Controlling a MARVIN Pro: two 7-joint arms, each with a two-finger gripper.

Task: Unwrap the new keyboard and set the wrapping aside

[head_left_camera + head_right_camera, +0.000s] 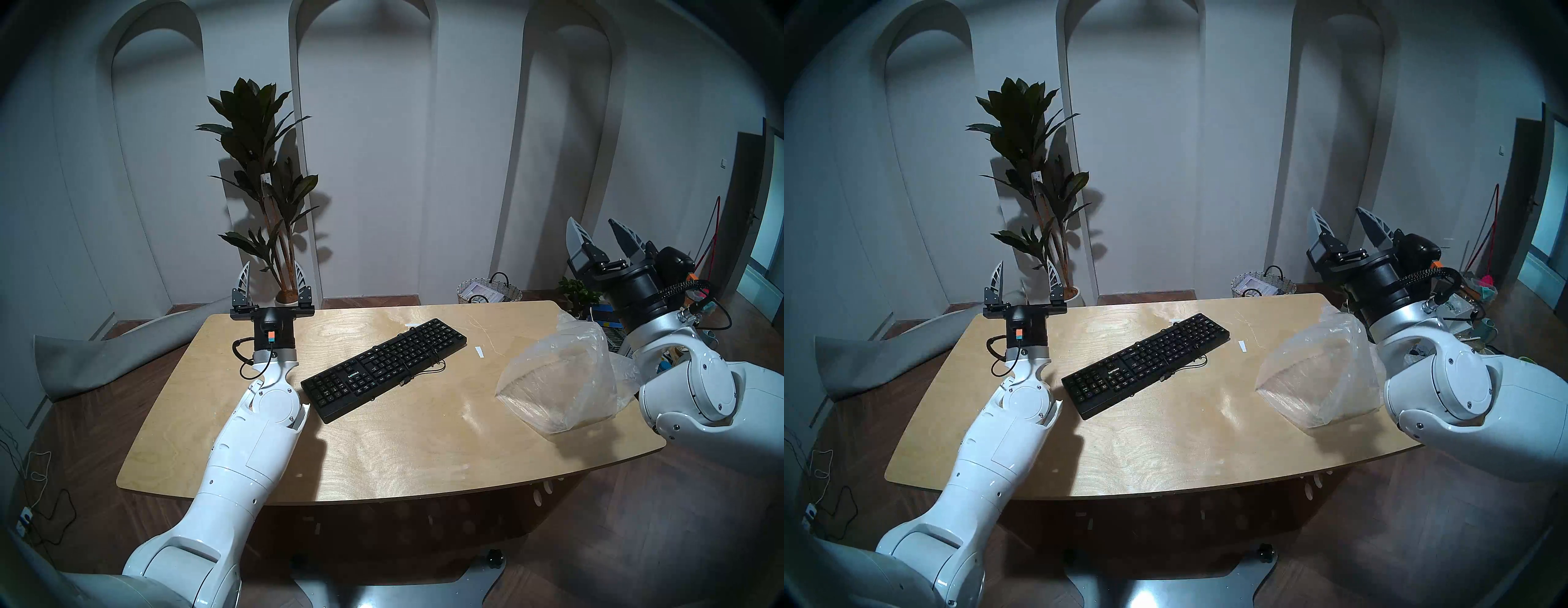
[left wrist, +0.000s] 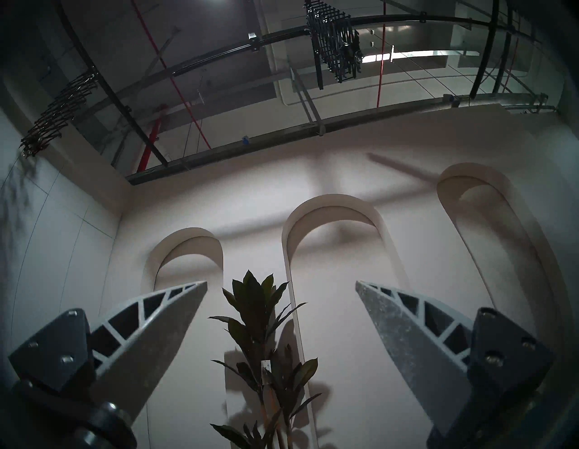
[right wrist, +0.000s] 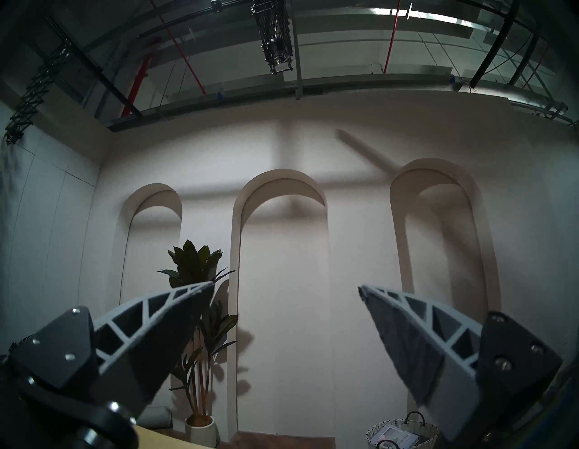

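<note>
The black keyboard [image 1: 384, 369] [image 1: 1144, 363] lies bare and slanted in the middle of the wooden table [image 1: 382, 458] [image 1: 1144, 454], its thin cable beside it. The clear crinkly plastic wrapping [image 1: 564, 378] [image 1: 1323, 373] sits crumpled at the table's right end, next to my right arm. My left gripper [image 1: 271, 271] [image 1: 1025, 269] [image 2: 281, 283] is open and empty, raised over the far left table edge, pointing up at the wall. My right gripper [image 1: 592, 227] [image 1: 1335, 216] [image 3: 286, 285] is open and empty, raised beyond the table's right end above the wrapping.
Small white tape strips [image 1: 479, 351] [image 1: 1242, 346] lie on the table behind the keyboard. A potted plant [image 1: 263, 178] [image 3: 197, 313] stands behind the table. A wicker basket [image 1: 488, 291] [image 3: 401, 434] and clutter are on the floor at back right. A grey rolled mat [image 1: 106, 356] lies left.
</note>
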